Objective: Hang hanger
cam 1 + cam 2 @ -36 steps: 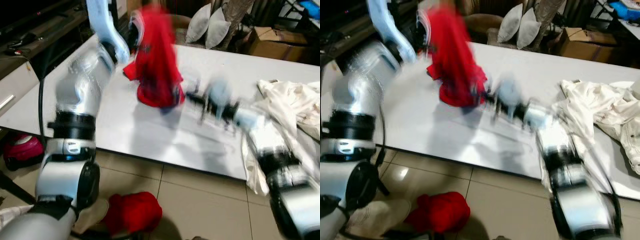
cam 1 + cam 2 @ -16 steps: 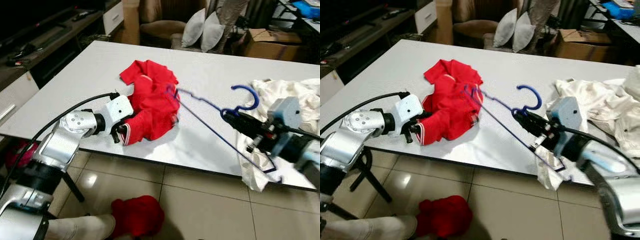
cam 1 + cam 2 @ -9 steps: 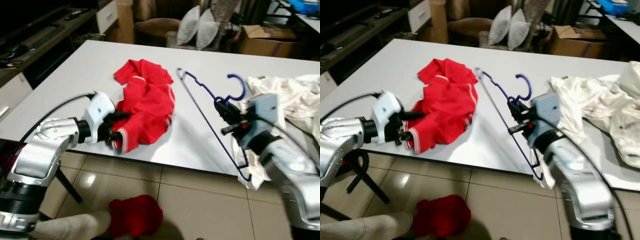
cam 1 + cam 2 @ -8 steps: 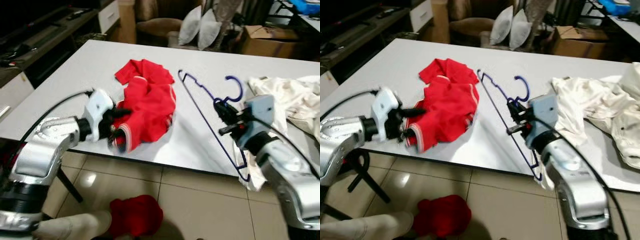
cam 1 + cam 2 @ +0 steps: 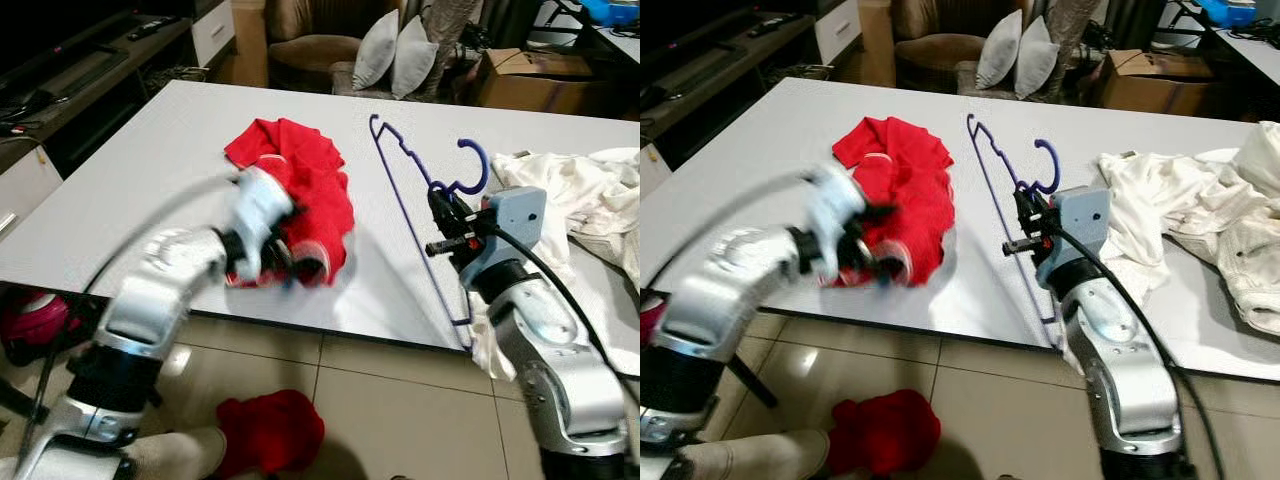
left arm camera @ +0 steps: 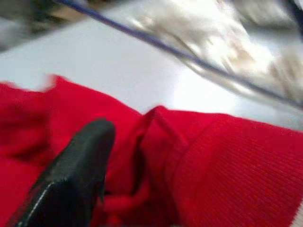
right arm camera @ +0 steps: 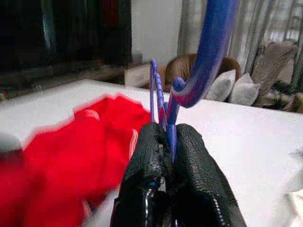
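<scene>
**A:** Where is the hanger [image 5: 420, 200] at this moment?

**B:** Held by the right end effector [image 5: 1025, 228]. Its two fingers are pinched together on the wire just below the blue hook, as the right wrist view shows [image 7: 171, 142]. The hook stands up above the fingers. The hanger body is tilted, one corner low at the tabletop's [image 5: 140, 170] near edge, the other reaching toward the far edge.

**A:** Long axis?

**B:** Runs near edge to far edge, roughly, leaning a little toward the robot's left at the far end. It lies just beside the red shirt [image 5: 305, 180], on the shirt's right.

**A:** And the left end effector [image 5: 280, 262]?

**B:** Blurred with motion, at the shirt's near edge, close to the tabletop's near edge. One black finger [image 6: 71, 175] lies against a red fold; red cloth bunches around it. Whether the fingers have closed on the fabric, I cannot tell.

**A:** So the relation that matters?

**B:** The shirt lies to the left of the held hanger, between the two arms. My judgement: the hanger's far corner has to travel leftward into the shirt's opening, so the left arm, being the nearer one, is placed to present the cloth.

**A:** Anything else nearby?

**B:** Pale clothes [image 5: 580, 200] heaped at the tabletop's right side, behind the right arm.
</scene>
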Available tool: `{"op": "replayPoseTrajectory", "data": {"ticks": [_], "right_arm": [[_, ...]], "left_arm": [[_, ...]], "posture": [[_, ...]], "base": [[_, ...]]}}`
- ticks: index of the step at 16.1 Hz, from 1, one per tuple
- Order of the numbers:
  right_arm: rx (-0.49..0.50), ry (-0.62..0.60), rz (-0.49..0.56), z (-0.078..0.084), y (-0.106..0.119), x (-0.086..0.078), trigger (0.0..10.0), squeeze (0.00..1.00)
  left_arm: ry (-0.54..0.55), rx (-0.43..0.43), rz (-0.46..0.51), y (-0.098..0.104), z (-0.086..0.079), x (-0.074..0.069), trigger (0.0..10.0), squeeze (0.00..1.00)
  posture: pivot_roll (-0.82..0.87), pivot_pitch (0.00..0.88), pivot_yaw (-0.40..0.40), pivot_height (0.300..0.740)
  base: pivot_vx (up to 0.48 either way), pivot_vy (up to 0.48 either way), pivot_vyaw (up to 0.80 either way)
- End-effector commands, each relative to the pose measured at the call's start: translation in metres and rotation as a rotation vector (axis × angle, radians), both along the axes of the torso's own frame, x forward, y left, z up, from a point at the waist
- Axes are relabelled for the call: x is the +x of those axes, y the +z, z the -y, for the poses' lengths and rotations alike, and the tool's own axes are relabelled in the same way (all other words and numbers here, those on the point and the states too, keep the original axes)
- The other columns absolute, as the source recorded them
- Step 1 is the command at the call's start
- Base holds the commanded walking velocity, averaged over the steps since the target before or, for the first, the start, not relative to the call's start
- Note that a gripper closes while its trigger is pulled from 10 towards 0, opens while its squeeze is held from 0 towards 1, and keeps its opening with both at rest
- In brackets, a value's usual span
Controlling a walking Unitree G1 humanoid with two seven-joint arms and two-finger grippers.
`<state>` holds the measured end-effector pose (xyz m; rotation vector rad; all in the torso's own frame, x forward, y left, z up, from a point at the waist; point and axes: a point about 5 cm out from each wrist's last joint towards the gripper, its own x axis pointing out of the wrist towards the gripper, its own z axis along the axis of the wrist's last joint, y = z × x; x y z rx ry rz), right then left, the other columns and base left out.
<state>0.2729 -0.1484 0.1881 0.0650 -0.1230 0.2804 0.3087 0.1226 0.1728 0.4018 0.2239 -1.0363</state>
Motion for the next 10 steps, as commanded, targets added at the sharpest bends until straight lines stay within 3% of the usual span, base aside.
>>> {"op": "replayPoseTrajectory", "data": {"ticks": [1, 2, 4, 7, 10], "right_arm": [[0.075, 0.012, 0.05, 0.002, 0.013, 0.003, 10.0, 0.0], [0.079, 0.074, 0.044, -0.003, 0.014, 0.004, 10.0, 0.0], [0.057, 0.171, 0.039, -0.012, 0.014, 0.008, 10.0, 0.0], [-0.045, 0.403, -0.039, -0.035, 0.004, 0.032, 10.0, 0.0], [-0.233, 0.6, -0.151, -0.048, -0.01, 0.067, 10.0, 0.0]], "left_arm": [[-0.024, 0.139, -0.004, -0.01, -0.009, 0.003, 10.0, 1.0], [0.033, 0.14, 0.019, -0.006, -0.018, 0.01, 10.0, 1.0], [0.049, 0.137, 0.025, -0.002, -0.027, 0.012, 10.0, 1.0], [-0.002, 0.079, -0.026, 0.003, -0.042, 0.003, 10.0, 1.0], [-0.047, 0.082, -0.055, 0.012, -0.059, -0.006, 10.0, 1.0]], "posture": [[-0.16, 0.0, 0.034, 0.74], [-0.17, 0.0, 0.039, 0.74], [-0.17, 0.0, 0.043, 0.74], [-0.17, 0.0, 0.067, 0.74], [-0.13, 0.0, 0.053, 0.74]], "base": [[0.0, 0.0, 0.0], [0.0, 0.0, 0.0], [0.0, 0.0, 0.0], [0.0, 0.0, 0.0], [0.0, 0.0, 0.0]]}}
